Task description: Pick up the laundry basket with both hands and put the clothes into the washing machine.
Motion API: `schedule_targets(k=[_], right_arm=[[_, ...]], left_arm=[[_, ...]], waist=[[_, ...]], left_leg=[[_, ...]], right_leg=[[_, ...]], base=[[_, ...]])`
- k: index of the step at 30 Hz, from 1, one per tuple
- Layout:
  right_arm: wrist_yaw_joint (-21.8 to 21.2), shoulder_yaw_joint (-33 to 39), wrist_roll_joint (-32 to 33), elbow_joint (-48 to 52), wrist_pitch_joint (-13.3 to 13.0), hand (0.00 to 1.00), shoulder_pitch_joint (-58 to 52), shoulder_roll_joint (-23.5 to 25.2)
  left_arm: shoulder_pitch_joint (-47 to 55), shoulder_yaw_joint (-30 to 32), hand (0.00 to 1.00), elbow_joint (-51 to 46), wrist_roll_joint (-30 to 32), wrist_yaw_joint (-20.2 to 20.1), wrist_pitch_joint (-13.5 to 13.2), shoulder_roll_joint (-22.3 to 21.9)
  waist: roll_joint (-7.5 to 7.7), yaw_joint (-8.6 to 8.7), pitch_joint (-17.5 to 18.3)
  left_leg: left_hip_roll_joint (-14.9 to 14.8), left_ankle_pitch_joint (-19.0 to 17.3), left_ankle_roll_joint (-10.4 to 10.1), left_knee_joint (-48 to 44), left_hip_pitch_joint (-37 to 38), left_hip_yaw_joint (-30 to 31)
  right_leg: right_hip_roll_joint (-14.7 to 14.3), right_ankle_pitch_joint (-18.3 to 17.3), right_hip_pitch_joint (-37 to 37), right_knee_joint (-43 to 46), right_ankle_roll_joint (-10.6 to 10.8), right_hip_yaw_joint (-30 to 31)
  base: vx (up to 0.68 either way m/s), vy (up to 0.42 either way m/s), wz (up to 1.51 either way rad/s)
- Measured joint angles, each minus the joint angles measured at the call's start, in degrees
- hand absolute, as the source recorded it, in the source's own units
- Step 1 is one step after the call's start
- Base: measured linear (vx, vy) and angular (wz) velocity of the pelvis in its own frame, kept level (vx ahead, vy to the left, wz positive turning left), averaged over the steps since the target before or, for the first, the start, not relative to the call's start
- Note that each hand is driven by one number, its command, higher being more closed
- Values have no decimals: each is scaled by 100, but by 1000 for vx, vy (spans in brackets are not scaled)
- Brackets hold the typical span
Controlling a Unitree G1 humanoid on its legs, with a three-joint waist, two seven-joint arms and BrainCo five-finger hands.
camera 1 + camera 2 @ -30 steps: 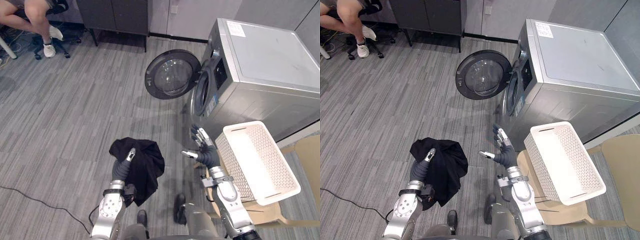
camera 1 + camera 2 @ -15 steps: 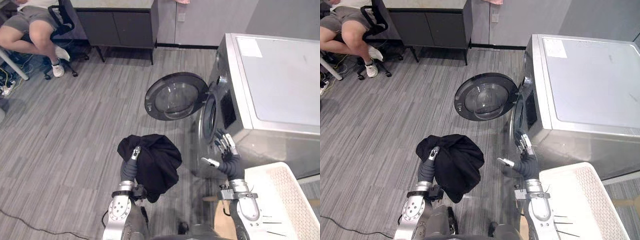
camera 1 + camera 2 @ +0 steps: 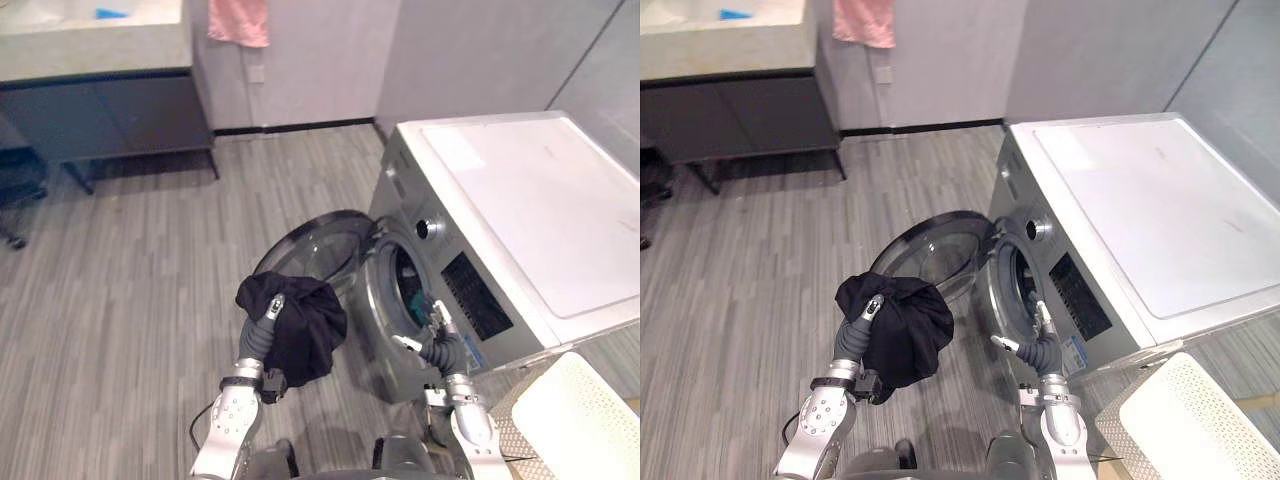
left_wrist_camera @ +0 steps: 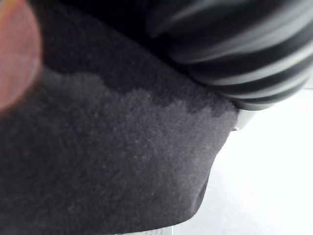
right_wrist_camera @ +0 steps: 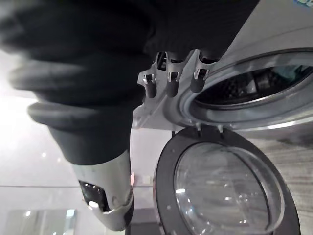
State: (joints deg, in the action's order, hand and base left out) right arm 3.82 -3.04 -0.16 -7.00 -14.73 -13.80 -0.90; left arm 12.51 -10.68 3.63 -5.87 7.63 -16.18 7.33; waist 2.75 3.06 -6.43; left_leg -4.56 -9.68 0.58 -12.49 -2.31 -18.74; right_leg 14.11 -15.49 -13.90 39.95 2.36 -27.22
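A black garment [image 3: 303, 325] hangs bunched from my left hand [image 3: 268, 318], whose fingers are curled into the cloth, just left of the washing machine's front. In the left wrist view the dark cloth [image 4: 122, 171] lies right against the hand. The silver washing machine [image 3: 1120, 220] stands at the right with its round door [image 3: 933, 250] swung open to the left. My right hand [image 3: 437, 338] is open, fingers straight, right in front of the drum opening [image 5: 254, 83]. The white laundry basket [image 3: 570, 420] sits at the lower right, behind the right arm.
A dark cabinet [image 3: 100, 110] with a light counter stands against the back wall at the left. A pink towel [image 3: 238, 20] hangs on the wall beside it. Grey plank floor [image 3: 120, 260] spreads open to the left of the door.
The camera has swung toward the washing machine, whose opening is now close in front. My left hand still carries the black garment, now nearer the door. The right hand stays open.
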Motion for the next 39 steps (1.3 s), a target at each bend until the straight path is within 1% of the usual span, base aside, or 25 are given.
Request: schedule_targets(k=[1, 2, 3, 4, 5, 6, 7, 8, 9, 10, 11, 12, 13, 14, 16, 17, 18, 21, 23, 27, 29, 33, 34, 37, 39], right_arm=[[9, 12, -5, -79, -1, 0, 61, -1], [70, 32, -36, -181, 5, 0, 132, -1], [122, 46, -47, -188, 7, 0, 150, -1], [124, 63, -50, -187, 7, 0, 125, -2], [125, 128, -58, -205, 10, 0, 78, -64], [121, 150, -58, -271, 23, 0, 75, -108], [69, 84, -76, -281, 64, 0, 81, -150], [6, -146, -159, -214, 59, 0, -39, -190], [-22, -224, -179, -205, 59, 0, -97, -178], [-81, -362, -229, -172, 60, 0, -172, -102], [-96, -384, -232, -151, 61, 0, -194, -58], [-101, -414, -233, -146, 62, 0, -201, 17], [-100, -416, -233, -146, 62, 0, -205, 59], [-83, -410, -229, -146, 71, 0, -201, 118], [10, -328, -244, -78, 70, 0, -234, 60], [104, -181, -265, -66, 80, 0, -236, 104], [170, 1, -259, 109, 94, 0, -360, 178], [332, 267, -211, 570, 93, 0, -601, 182], [376, 264, -205, 633, 87, 0, -592, 197], [400, 264, -137, 815, 85, 0, -544, 266], [506, 267, 29, 1164, 59, 0, -362, 241], [686, 261, 261, 1481, 53, 0, 187, 50], [843, 261, 356, 1512, 38, 0, 550, -6], [934, 275, 476, 1510, 30, 0, 949, -83], [1115, 315, 536, 1506, 12, 0, 1387, -86]], left_arm=[[-2, 74, 100, 65, 0, 3, 2, 6], [1, 198, 100, 189, 0, 3, 12, 24], [19, 244, 100, 321, 2, 3, 16, 44], [37, 239, 100, 381, 9, -3, 17, 55], [51, 226, 100, 550, 50, -19, 19, -7], [62, 234, 100, 656, 55, -22, 32, -82], [118, 238, 100, 777, 56, -24, 75, -135], [178, 231, 100, 802, 56, -30, 105, -147], [189, 226, 100, 826, 55, -29, 112, -174], [180, 152, 100, 847, 54, -40, 117, -238], [147, 120, 100, 879, 54, -56, 117, -267], [100, 87, 100, 978, 54, -124, 119, -315], [77, 71, 100, 1028, 55, -125, 119, -322], [32, 56, 100, 1107, 57, -122, 120, -315], [29, 12, 100, 1236, 93, -98, 122, -336], [-17, -51, 100, 1350, 109, -87, 131, -352], [1, -63, 100, 1403, 152, -54, 159, -300], [34, -66, 100, 1391, 197, 27, 181, -254], [50, -12, 100, 1389, 210, 69, 192, -256], [-200, 236, 100, 1371, 211, 308, 195, -269], [-687, 415, 100, 1379, 186, 544, 197, -261], [-2023, 586, 100, 1695, -128, 918, 195, -248], [-2705, 653, 100, 2001, -351, 1042, 198, -167], [-3402, 721, 100, 2214, -604, 1140, 202, -63], [-4154, 1048, 100, 2404, -823, 1150, 200, 40]], waist=[[4, 3, 3], [14, 9, 9], [67, 24, 43], [66, 58, 42], [1, 96, 42], [-129, 70, 22], [-230, 50, -8], [-297, -17, -45], [-303, -100, -39], [-289, -173, -46], [-279, -172, -52], [-258, -174, -66], [-243, -171, -78], [-220, -166, -94], [-366, -147, -73], [-379, -118, -117], [-282, -28, -104], [-140, -50, -97], [-87, -52, -141], [-15, -77, -455], [12, -70, -906], [20, -71, -1555], [61, -62, -1768], [77, -53, -1948], [54, 14, -2104]], left_leg=[[2, -15, -25, 40, 76, -139], [12, -82, -118, 17, 194, -377], [17, -215, -181, -148, 278, -556], [17, -332, -231, -304, 309, -598], [-94, -636, -269, -821, 327, -697], [-272, -732, -273, -1176, 287, -742], [-557, -719, -229, -2124, 86, -776], [-794, -592, 7, -3183, -299, -459], [-824, -605, -5, -3433, -413, -217], [-716, -695, -138, -3546, -707, 382], [-647, -741, -201, -3468, -842, 642], [-521, -819, -293, -3114, -1002, 1119], [-428, -826, -289, -2850, -1035, 1315], [-276, -823, -293, -2259, -1023, 1808], [-247, -376, -596, -967, -846, 2462], [-240, -137, -728, -874, -788, 2411], [-100, -213, -598, -813, -691, 2191], [100, -371, -335, -830, -582, 1467], [150, -447, -212, -895, -508, 1103], [43, -715, -116, -1485, -674, 552], [-185, -1001, -126, -2505, -1327, 307], [-657, -1693, 60, -3998, -2577, 209], [-837, -1943, 63, -4637, -3203, 196], [-1052, -2052, 90, -5165, -3994, 192], [-1250, -2091, 159, -5703, -4963, 301]], right_leg=[[-23, 2, 12, -253, -26, -353], [-157, 103, 7, -687, -211, -714], [-425, 290, 41, -1115, -378, -689], [-541, 453, 88, -1348, -440, -662], [-760, 307, 307, -1690, -754, -542], [-917, 336, 397, -1789, -756, -412], [-1127, 351, 600, -2012, -777, -74], [-1318, 390, 781, -2162, -842, 270], [-1368, 394, 809, -2181, -848, 483], [-1419, 395, 817, -2187, -844, 893], [-1410, 401, 815, -2200, -833, 1033], [-1371, 437, 798, -2218, -774, 1335], [-1358, 454, 798, -2227, -736, 1506], [-1311, 484, 799, -2230, -605, 1851], [-1364, 458, 720, -2122, -320, 2276], [-1376, 372, 651, -1976, -139, 2590], [-1207, 378, 637, -2009, 3, 2793], [-970, 439, 446, -1985, 273, 3427], [-894, 478, 366, -1966, 364, 3696], [-834, 499, -4, -1539, 511, 3839], [-856, 290, -637, -789, 635, 3791], [-1067, -85, -1985, 645, 648, 3653], [-1153, -232, -2661, 1257, 593, 3690], [-1207, -236, -3472, 1655, 566, 3641], [-1222, -192, -4403, 2040, 549, 3502]], base=[[293, 112, -102], [282, 77, -91], [283, 56, -80], [389, -9, -64], [337, -17, -63], [394, -3, -111], [298, 41, -155], [287, 49, -166], [289, 88, -197], [235, 104, -150], [324, 186, -158], [204, 134, -95], [233, 255, -131], [161, 271, -133], [164, 326, -131], [132, 328, -101], [117, 324, -93], [68, 297, -93], [27, 247, -90], [-28, 123, -67], [-188, 50, -31], [-285, -21, -12], [-285, -44, -14], [-241, -27, -22], [-209, -31, -19]])
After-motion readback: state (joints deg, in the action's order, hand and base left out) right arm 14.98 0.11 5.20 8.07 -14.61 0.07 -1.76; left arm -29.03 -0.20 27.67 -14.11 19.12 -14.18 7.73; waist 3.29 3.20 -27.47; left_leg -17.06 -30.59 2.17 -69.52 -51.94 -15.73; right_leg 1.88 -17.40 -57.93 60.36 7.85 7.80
